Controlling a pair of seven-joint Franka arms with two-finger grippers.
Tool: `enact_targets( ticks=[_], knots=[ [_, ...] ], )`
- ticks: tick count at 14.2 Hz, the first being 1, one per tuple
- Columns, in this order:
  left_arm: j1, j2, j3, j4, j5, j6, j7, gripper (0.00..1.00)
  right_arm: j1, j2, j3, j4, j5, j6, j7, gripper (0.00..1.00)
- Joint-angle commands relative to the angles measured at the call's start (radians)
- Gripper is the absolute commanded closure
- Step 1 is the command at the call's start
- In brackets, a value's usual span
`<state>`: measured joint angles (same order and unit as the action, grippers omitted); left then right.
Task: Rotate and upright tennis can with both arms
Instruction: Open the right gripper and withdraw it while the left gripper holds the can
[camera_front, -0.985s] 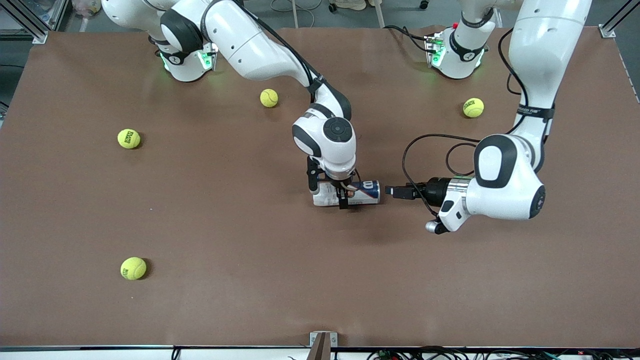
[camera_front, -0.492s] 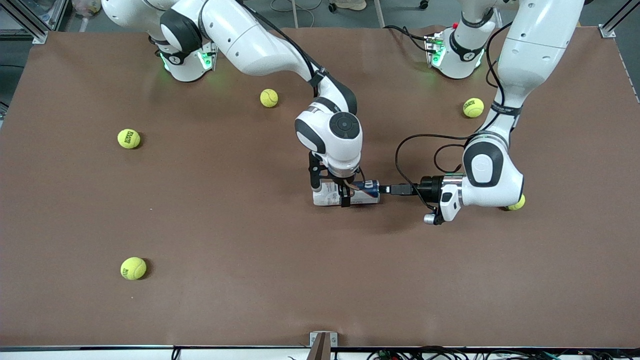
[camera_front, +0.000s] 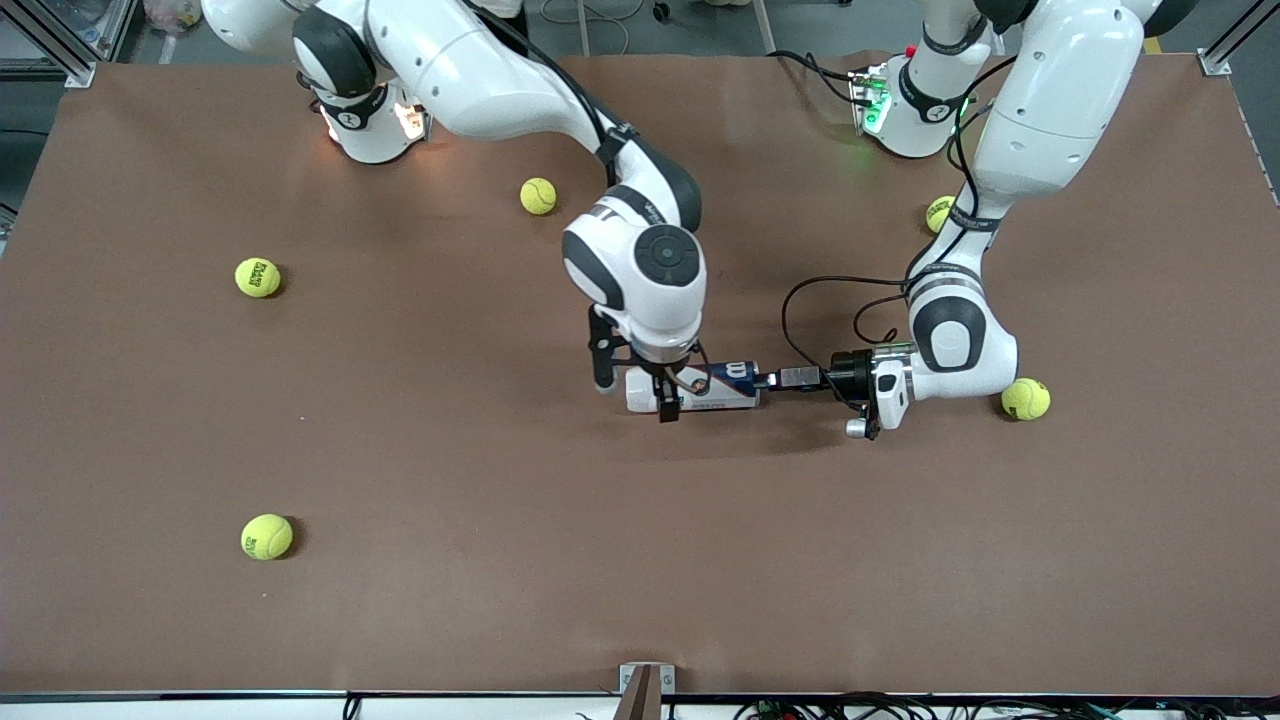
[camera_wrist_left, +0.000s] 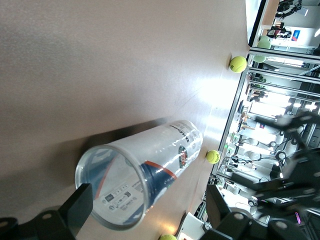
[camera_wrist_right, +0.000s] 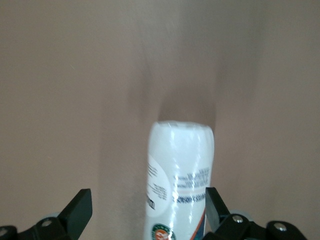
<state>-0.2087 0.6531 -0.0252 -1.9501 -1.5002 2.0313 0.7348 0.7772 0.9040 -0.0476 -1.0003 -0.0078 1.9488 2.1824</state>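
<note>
1. The left gripper (camera_front: 768, 379) had slid up to the clear-plastic cylindrical tennis can (camera_front: 692, 388), fingers spread at its open mouth.
2. The right gripper (camera_front: 634, 384) was raised above the can, open.
3. The can lay sideways on the brown table (camera_front: 400, 560); its white-and-navy label's text was unreadable.

1. The brown matte surface (camera_front: 450, 620) nearer the front camera than the lying clear-plastic tennis can with white and navy label (camera_front: 700, 386) is bare, so that side gives free passage.
2. The right gripper (camera_front: 640, 395) is rising above the can with its fingers open, blocking access from overhead.
3. The left gripper (camera_front: 768, 379) sits at the can's open end, fingers apart around the rim, closing off that end.
4. A yellow-green tennis ball (camera_front: 1026, 398) lies just beside the left arm's wrist.
5. Other balls (camera_front: 538, 195), (camera_front: 257, 277), (camera_front: 266, 536), (camera_front: 940, 212) lie well apart from the can.
</note>
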Motion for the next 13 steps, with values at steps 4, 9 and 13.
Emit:
enact_targets(
  ticks=[4, 9, 13],
  knots=[
    [-0.063, -0.001, -0.002, -0.006, -0.164, 0.038, 0.077, 0.02, -0.248, -0.174, 0.117, -0.031, 0.021, -0.243, -0.407, 0.00],
    [-0.071, 0.003, -0.001, -0.003, -0.161, 0.044, 0.083, 0.74, -0.458, -0.276, 0.114, -0.081, 0.071, -0.381, -0.882, 0.00],
    [-0.064, -0.032, 0.005, 0.039, -0.108, 0.081, 0.064, 1.00, -0.659, -0.376, 0.112, -0.225, 0.071, -0.389, -1.338, 0.00]
  ],
)
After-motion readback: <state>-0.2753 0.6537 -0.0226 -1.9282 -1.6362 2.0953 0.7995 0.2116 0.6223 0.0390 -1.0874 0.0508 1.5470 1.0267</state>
